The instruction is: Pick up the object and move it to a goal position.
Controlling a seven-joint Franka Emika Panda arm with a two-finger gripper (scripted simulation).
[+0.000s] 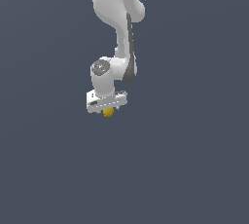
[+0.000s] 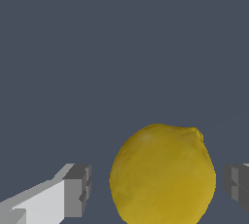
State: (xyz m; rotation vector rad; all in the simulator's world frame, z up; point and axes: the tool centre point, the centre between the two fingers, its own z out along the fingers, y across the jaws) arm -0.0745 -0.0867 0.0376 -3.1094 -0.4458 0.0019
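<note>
The object is a small mustard-yellow ball (image 1: 108, 112) with a mottled skin and a small nub. In the exterior view it shows just under the white hand of my gripper (image 1: 107, 108). In the wrist view the ball (image 2: 163, 174) sits between the two grey fingertips (image 2: 78, 191) of my gripper (image 2: 158, 191). A narrow gap shows on each side of the ball, so the jaws stand open around it without touching. I cannot tell whether the ball rests on the grey ground.
The ground (image 1: 194, 169) is a plain dark blue-grey surface all around. The white arm (image 1: 119, 13) comes down from the top of the exterior view. No other object shows.
</note>
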